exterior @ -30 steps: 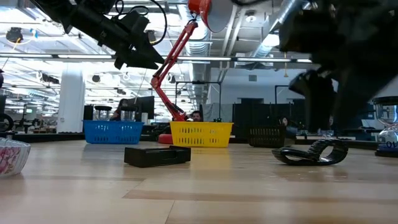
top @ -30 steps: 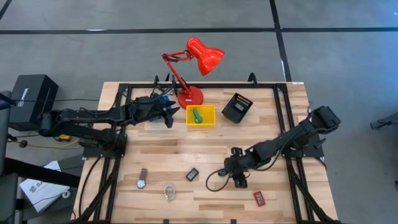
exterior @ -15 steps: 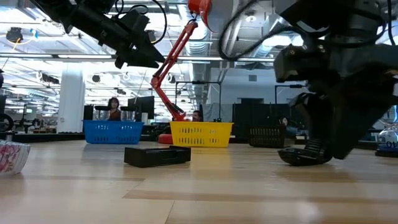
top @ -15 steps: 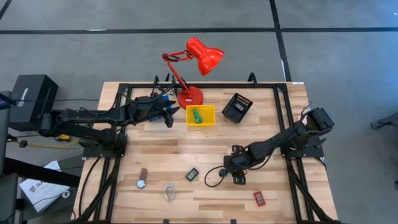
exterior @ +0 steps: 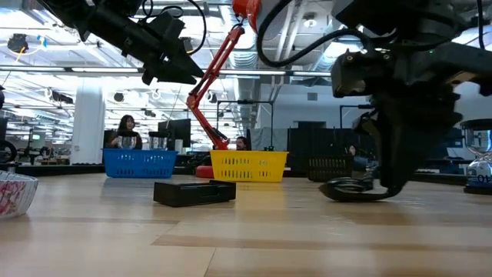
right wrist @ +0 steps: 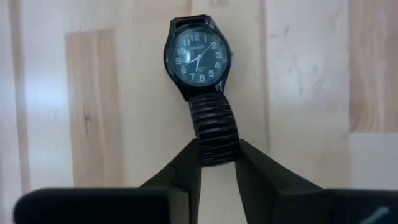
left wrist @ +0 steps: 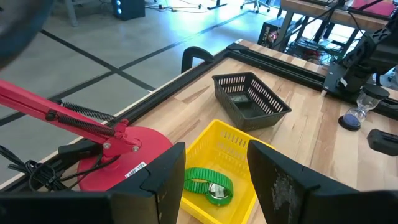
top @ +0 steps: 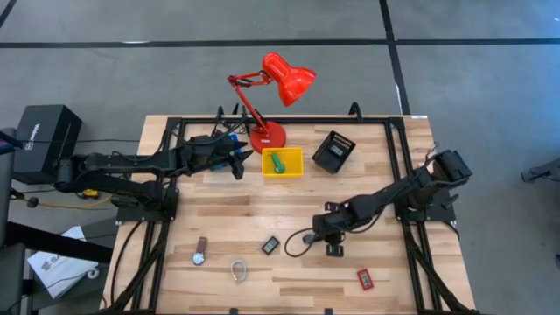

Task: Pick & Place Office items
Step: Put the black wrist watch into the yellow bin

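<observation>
Right end effector [right wrist: 216,163]: positioned low over the desk [top: 262,206], near the centre-right of the work area. In the right wrist view its two fingers are on either side of the expanding band of a black wristwatch [right wrist: 200,81]. The watch face lies flat on the wood ahead of the fingers, dial upward. In the low view the band curves against the desk surface directly under this end effector [exterior: 384,181]. In the high view the same end effector [top: 320,233] sits to the right of a small black rectangular gadget [top: 270,246] and another dark item [top: 332,251] just beside it.

Left end effector [top: 236,163]: held above the rear of the desk, next to the yellow tray [top: 283,163]. In the left wrist view its fingers stand apart with nothing between them [left wrist: 214,186].

Other item locations:
- Green banded item [left wrist: 208,185]: inside the yellow tray.
- Second wristwatch [top: 200,252], brown strap: front left of the desk.
- Clear ring [top: 238,270]: near the front edge, beside that watch.
- Small red rectangle [top: 365,279]: front right.
- Black mesh tray [top: 333,151]: rear, right of the yellow tray.
- Red desk lamp [top: 268,136]: base at the rear edge, between the left end effector and the yellow tray.
</observation>
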